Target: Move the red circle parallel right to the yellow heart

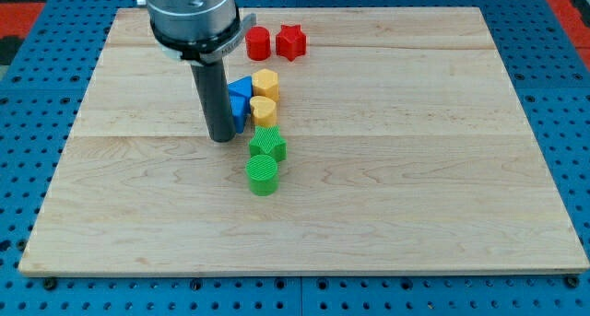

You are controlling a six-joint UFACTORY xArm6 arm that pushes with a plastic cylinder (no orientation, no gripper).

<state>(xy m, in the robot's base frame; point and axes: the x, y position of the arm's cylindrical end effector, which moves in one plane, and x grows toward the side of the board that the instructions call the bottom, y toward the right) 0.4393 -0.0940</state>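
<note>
The rod ends in my tip (221,137), which stands on the wooden board (415,169) a little left of the middle; it has no fingers, so there is nothing that opens or closes, and it holds nothing. The red circle (258,44) lies near the view's top, up and to the right of my tip and well apart from it, just to the right of the arm's grey housing (192,17). Just beside the red circle, on its right and almost touching, is a red star (291,41). The yellow heart (264,111) lies lower, to the right of my tip, with the blue blocks (240,99) between them; their shapes I cannot tell well, because the rod covers a part of them. My tip seems to touch the blue blocks at their left side. Above the yellow heart and touching it is a yellow hexagon (265,82). Below the heart comes a green star (267,145), and below it a green circle (263,175), close together.
</note>
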